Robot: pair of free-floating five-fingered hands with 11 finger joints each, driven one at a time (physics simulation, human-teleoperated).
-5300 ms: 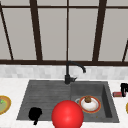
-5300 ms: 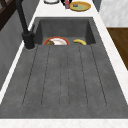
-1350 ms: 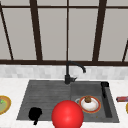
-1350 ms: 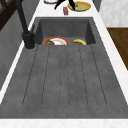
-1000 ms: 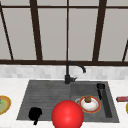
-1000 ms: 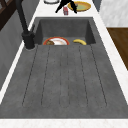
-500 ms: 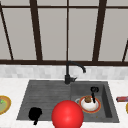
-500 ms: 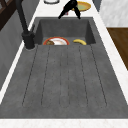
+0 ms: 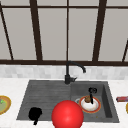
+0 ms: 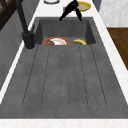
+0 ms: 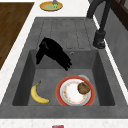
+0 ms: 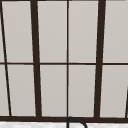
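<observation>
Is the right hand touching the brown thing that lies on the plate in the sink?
Apart. In the right side view the right hand hangs above the basin, its fingertips ending short of the brown thing on the plate, with bare sink floor between them.

- You see a sink (image 11: 67,32) of dark grey, matt, stone-like material, finely speckled, with shallow grooves on its drainer.
- Your faucet (image 9: 71,71) looks like matt black metal.
- The bench (image 10: 113,58) around it is white, faintly mottled like smooth stone.
- The plate (image 11: 72,93) looks like glazed ceramic, white with a red-orange rim.
- The banana (image 11: 37,94) has a smooth yellow skin.
- The red ball (image 9: 67,115) is uniformly smooth and plastic-looking.
- Both hands, right (image 11: 53,53) and left (image 9: 35,114), are flat matt black.
- The floor (image 11: 11,27) shows brown wood grain.
</observation>
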